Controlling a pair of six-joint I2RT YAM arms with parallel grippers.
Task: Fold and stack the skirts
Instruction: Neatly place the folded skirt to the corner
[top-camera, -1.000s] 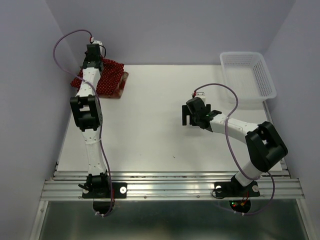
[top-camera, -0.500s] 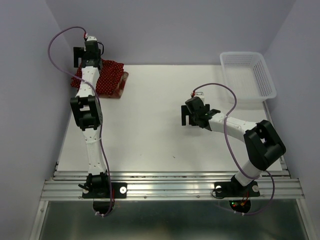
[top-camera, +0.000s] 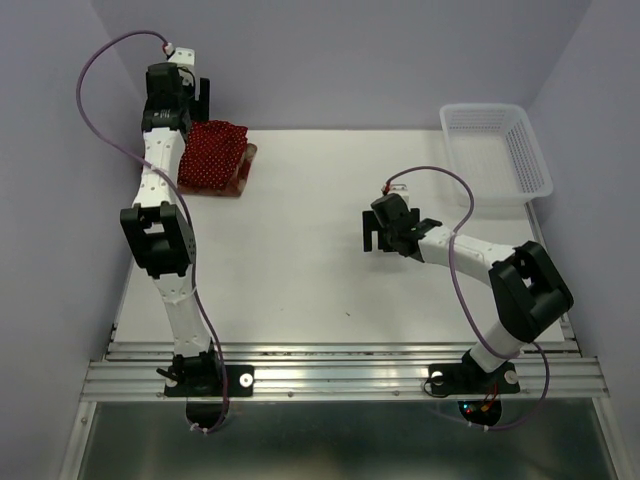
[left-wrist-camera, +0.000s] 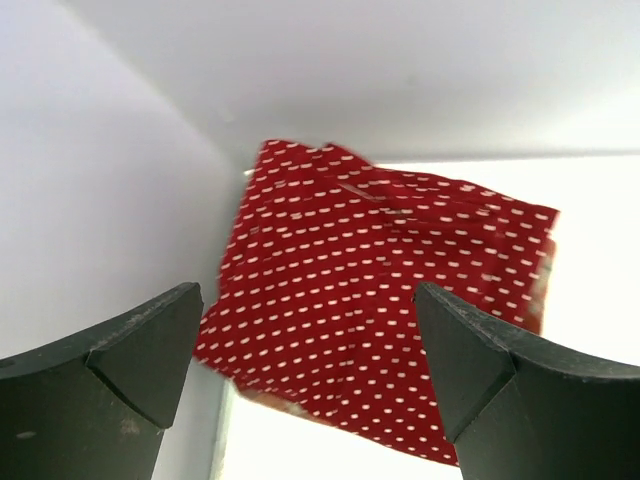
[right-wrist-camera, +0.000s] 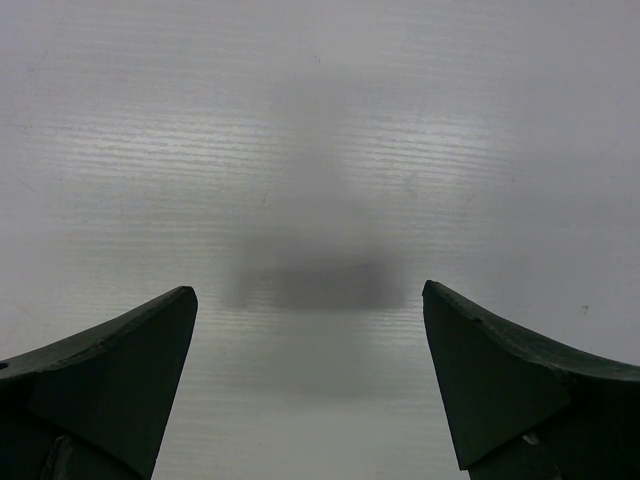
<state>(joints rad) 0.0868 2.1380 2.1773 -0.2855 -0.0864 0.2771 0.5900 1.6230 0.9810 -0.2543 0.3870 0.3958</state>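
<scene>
A folded dark red polka-dot skirt (top-camera: 213, 152) (left-wrist-camera: 380, 300) lies on top of the stack of skirts in the table's far left corner. A strip of paler plaid cloth (top-camera: 244, 172) peeks out along the stack's right edge. My left gripper (top-camera: 192, 98) (left-wrist-camera: 305, 295) hangs open above and behind the stack, near the back wall, with nothing between its fingers. My right gripper (top-camera: 376, 236) (right-wrist-camera: 310, 295) is open and empty too, low over bare table right of the middle.
A white mesh basket (top-camera: 540, 165) stands at the far right corner of the white table (top-camera: 300, 260). Walls close in the left side and the back, right beside the stack.
My left gripper has opened, let go of the polka-dot skirt and lifted back toward the far left corner. The skirt still lies askew on the stack. The right arm has hardly moved.
</scene>
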